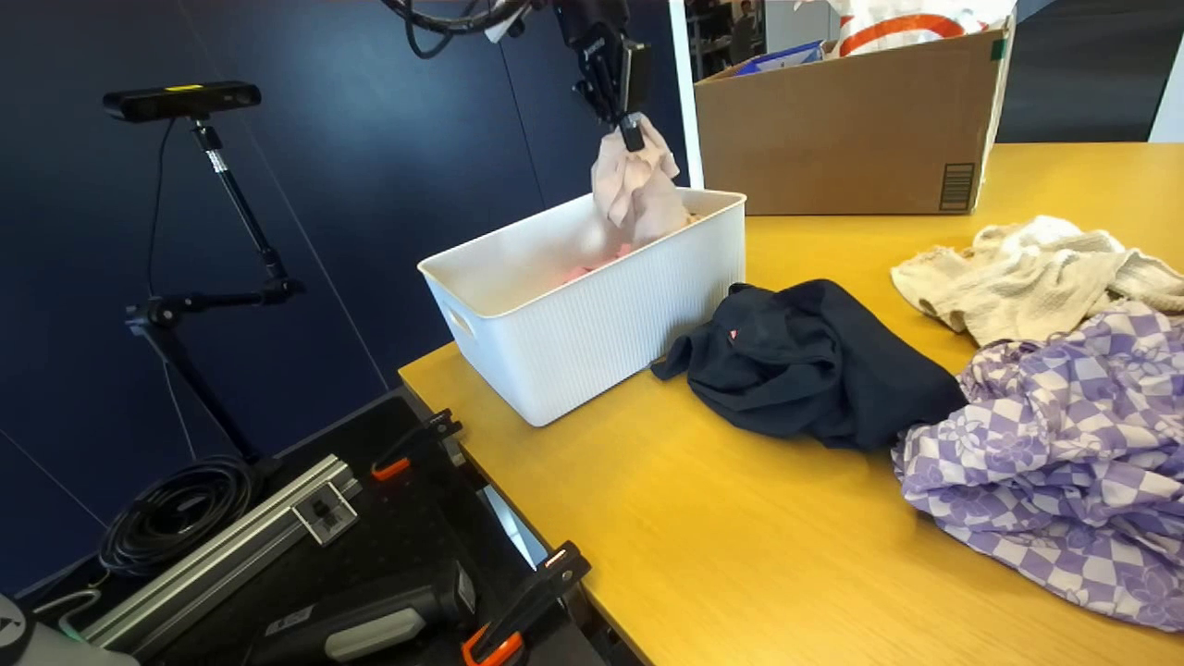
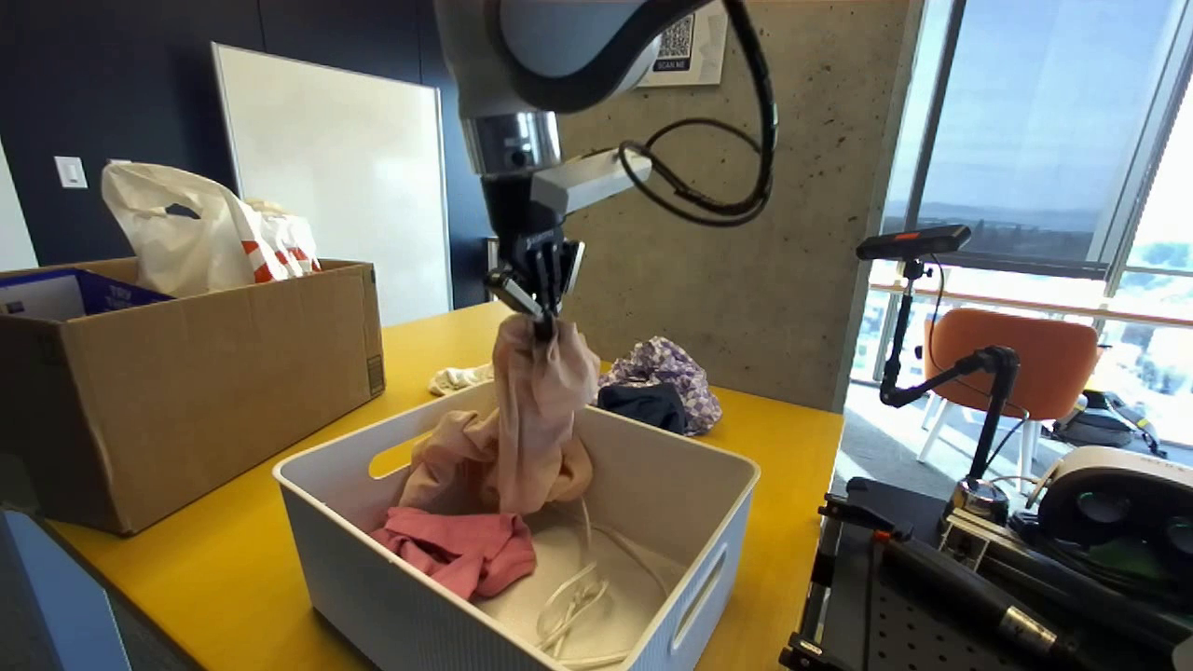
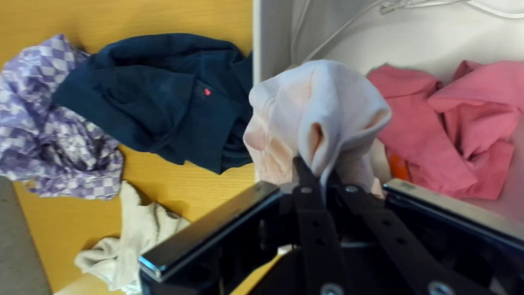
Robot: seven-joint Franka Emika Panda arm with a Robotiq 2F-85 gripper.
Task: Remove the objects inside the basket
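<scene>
The white basket [image 1: 638, 314] stands on the yellow table; it also shows in an exterior view [image 2: 308, 522]. My gripper [image 2: 544, 328] is above the basket, shut on a pale peach cloth [image 2: 527, 419]. The cloth hangs down, its lower part still inside the basket by the handle end. In the wrist view the cloth [image 3: 339, 106] bunches between the fingertips [image 3: 317, 176]. A pink cloth [image 2: 466, 550] lies on the basket floor, and a white cord [image 2: 573, 606] lies beside it. In the wrist view a small orange thing [image 3: 398, 166] shows at the pink cloth's edge, mostly hidden.
Outside the basket lie a navy cloth [image 1: 814, 361], a purple checked cloth [image 1: 1064, 462] and a cream cloth [image 1: 1036, 273]. A cardboard box [image 1: 842, 129] with bags stands behind. Clamps [image 1: 532, 601] grip the table edge. A camera stand [image 1: 227, 176] rises beside the table.
</scene>
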